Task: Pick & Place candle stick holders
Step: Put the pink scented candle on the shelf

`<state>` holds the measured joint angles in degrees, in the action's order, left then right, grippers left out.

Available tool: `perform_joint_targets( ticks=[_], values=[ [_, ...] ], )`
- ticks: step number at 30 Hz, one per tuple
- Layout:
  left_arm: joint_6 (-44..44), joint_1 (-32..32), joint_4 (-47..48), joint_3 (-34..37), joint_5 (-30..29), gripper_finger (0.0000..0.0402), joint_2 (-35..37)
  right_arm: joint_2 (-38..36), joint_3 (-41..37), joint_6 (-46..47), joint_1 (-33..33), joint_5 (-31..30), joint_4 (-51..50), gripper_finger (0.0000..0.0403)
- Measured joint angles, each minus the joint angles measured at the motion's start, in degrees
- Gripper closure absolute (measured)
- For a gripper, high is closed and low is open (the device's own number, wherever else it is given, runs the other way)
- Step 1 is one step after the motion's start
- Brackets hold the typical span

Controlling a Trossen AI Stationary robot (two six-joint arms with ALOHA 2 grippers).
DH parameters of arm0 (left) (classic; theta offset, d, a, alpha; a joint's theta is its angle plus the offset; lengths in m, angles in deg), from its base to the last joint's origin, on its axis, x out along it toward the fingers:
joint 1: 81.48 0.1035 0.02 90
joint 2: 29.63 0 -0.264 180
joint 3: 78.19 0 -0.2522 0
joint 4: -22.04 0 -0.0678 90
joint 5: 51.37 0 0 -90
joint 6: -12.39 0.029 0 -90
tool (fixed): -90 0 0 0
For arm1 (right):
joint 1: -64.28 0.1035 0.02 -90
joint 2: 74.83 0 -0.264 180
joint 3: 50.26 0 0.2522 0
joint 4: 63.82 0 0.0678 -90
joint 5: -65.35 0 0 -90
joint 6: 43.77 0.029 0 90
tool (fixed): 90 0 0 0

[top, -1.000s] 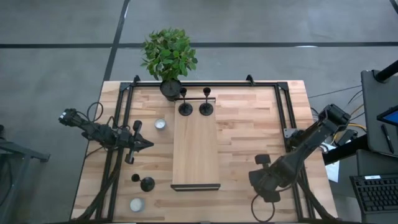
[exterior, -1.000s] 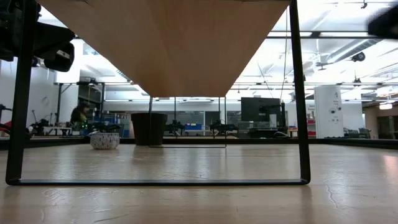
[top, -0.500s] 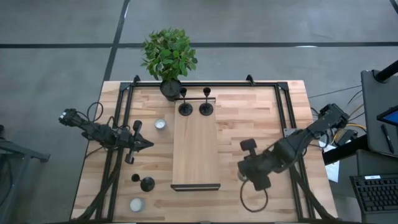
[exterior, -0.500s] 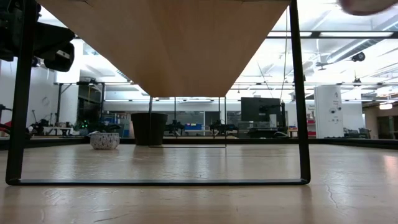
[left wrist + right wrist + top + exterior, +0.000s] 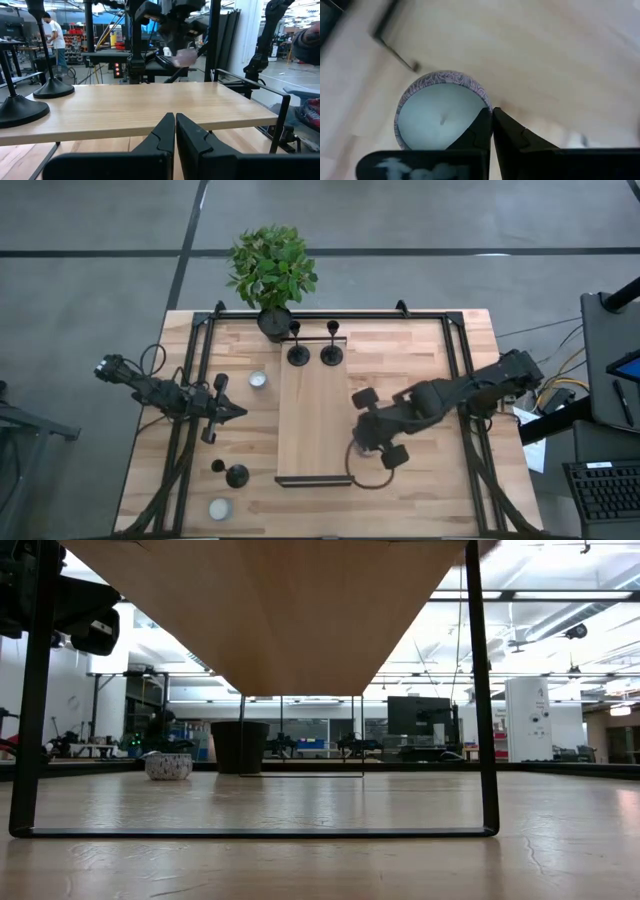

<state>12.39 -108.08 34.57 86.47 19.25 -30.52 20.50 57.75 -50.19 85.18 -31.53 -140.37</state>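
Two black candle stick holders [image 5: 298, 355] [image 5: 331, 355] stand on their disc bases at the far end of the raised wooden board [image 5: 315, 415]. They also show in the left wrist view [image 5: 17, 107] [image 5: 52, 87]. A third holder [image 5: 237, 476] stands on the table at the near left. My right gripper [image 5: 362, 446] is over the board's right edge, shut on a white tealight candle [image 5: 442, 117]. My left gripper [image 5: 228, 412] is shut and empty, left of the board. My right gripper holds the tealight candle by its patterned rim [image 5: 481, 102], at one side of the cup, pinched between the two fingertips. The fingers point down at it from above. The candle hangs level, its top up, lifted clear above the board's right edge.
A black plant pot [image 5: 273, 320] with a green plant stands at the far edge behind the board. Two more white tealights [image 5: 258, 380] lie on the table left of the board and at the near left corner [image 5: 220, 508]. A black metal frame [image 5: 195, 380] rims the table.
My right gripper has gone from the table's near right toward the left and a little toward the far edge, carrying the tealight candle clear of the table, and now stands over the board's right edge.
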Motion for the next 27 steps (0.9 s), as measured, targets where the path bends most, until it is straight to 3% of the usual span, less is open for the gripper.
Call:
perform_joint_targets(
  ticks=[3, 15, 27],
  values=[
    [0.0, 0.0, 0.0, 0.0, 0.0, 0.0388, 0.0, 3.4, 5.0, -2.2, -1.2, 2.7, -0.8, 0.0394],
    [0.0, 0.0, 0.0, 0.0, 0.0, 0.0388, 0.0, 19.8, 24.2, -6.4, -1.5, 3.1, -11.7, 0.0394],
    [0.0, 0.0, 0.0, 0.0, 0.0, 0.0388, 0.0, 26.6, 31.9, -7.7, -1.4, 5.9, -13.9, 0.0394]
  ],
)
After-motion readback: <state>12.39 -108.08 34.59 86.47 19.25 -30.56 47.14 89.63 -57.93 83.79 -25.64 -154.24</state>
